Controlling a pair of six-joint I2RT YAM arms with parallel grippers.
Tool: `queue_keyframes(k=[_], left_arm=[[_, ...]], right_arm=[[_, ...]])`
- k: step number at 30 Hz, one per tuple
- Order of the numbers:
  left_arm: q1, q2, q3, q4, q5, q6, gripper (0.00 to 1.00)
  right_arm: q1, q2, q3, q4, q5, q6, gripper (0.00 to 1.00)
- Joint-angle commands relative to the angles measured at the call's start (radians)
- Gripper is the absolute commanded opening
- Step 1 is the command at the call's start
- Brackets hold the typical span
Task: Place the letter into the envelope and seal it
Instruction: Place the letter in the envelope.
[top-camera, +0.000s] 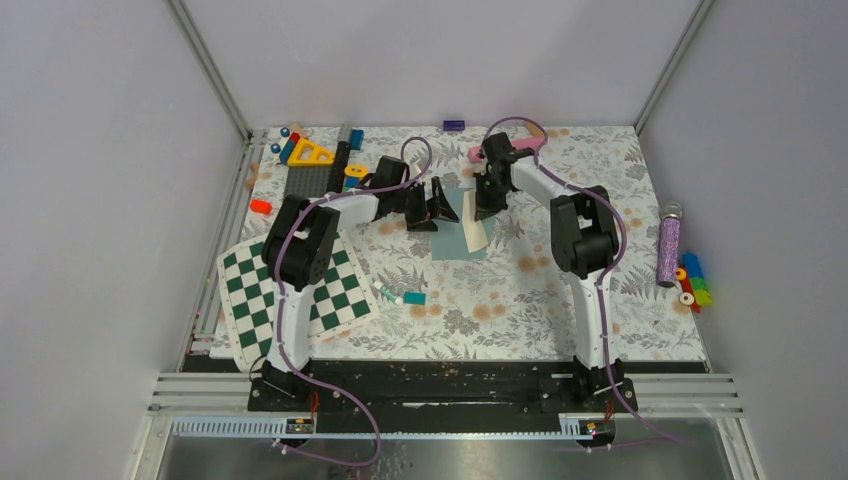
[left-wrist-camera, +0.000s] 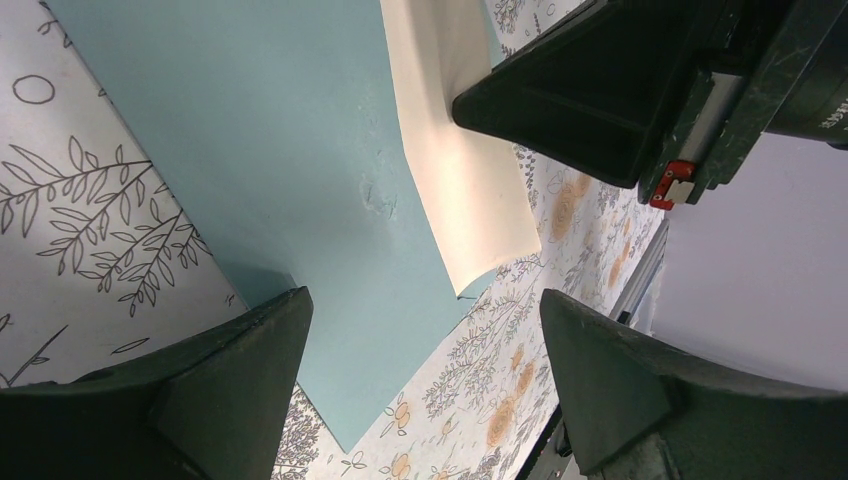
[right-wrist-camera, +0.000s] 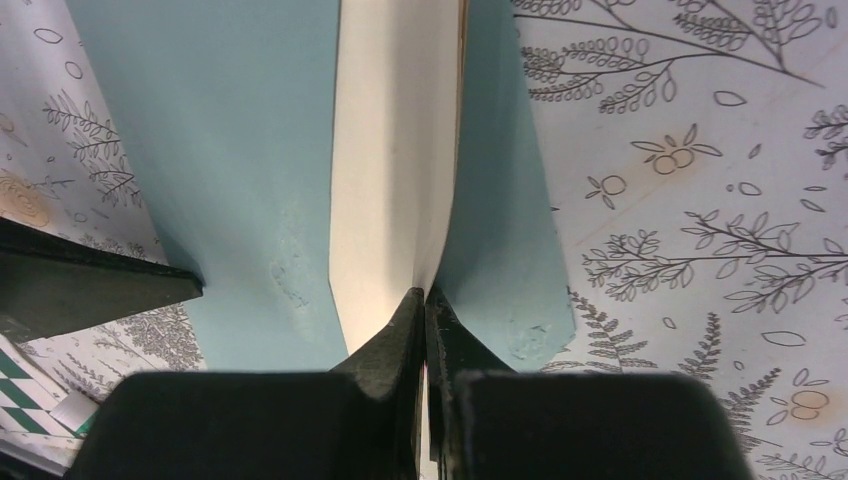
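The teal envelope (top-camera: 455, 238) lies flat on the floral table cover at mid-table. It also shows in the left wrist view (left-wrist-camera: 280, 150) and the right wrist view (right-wrist-camera: 220, 150). The cream letter (top-camera: 476, 228) lies over its right part, one end lifted. My right gripper (top-camera: 487, 207) is shut on the letter's (right-wrist-camera: 395, 170) edge, its jaws (right-wrist-camera: 425, 298) pressed together on the sheet. My left gripper (top-camera: 441, 203) is open and empty, hovering just above the envelope's left edge (left-wrist-camera: 425, 335). The letter (left-wrist-camera: 460, 170) curls up towards the right gripper (left-wrist-camera: 600, 90).
A green-white checkerboard (top-camera: 290, 290) lies front left. A small teal block (top-camera: 414, 298) is beside it. Toys and a black plate (top-camera: 310, 165) sit back left, with a red block (top-camera: 261, 207). A purple tube (top-camera: 668, 243) and coloured blocks (top-camera: 692, 283) lie outside the right edge.
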Motion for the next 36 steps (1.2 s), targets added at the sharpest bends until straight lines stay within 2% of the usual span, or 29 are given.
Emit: queue_keyframes(k=[1,16,18,22,24,36], left_arm=[[-0.005,0.022,-0.024,-0.057,-0.08,0.02,0.9],[-0.004,0.025,-0.022,-0.057,-0.077,0.019,0.9],[-0.004,0.025,-0.024,-0.058,-0.078,0.019,0.9],[0.0,0.023,-0.026,-0.058,-0.079,0.021,0.9],[0.002,0.021,-0.026,-0.058,-0.079,0.021,0.9],[0.006,0.024,-0.028,-0.056,-0.081,0.021,0.9]], right_arm=[[0.022,-0.019,-0.014,0.0,-0.015,0.014,0.0],[0.062,0.0,0.025,-0.042,0.013,-0.034,0.0],[0.065,0.003,0.034,-0.054,0.021,-0.041,0.06],[0.065,-0.002,0.039,-0.081,0.05,-0.073,0.27],[0.062,-0.011,0.042,-0.093,0.065,-0.099,0.32],[0.034,-0.071,0.043,-0.158,0.058,-0.17,0.4]])
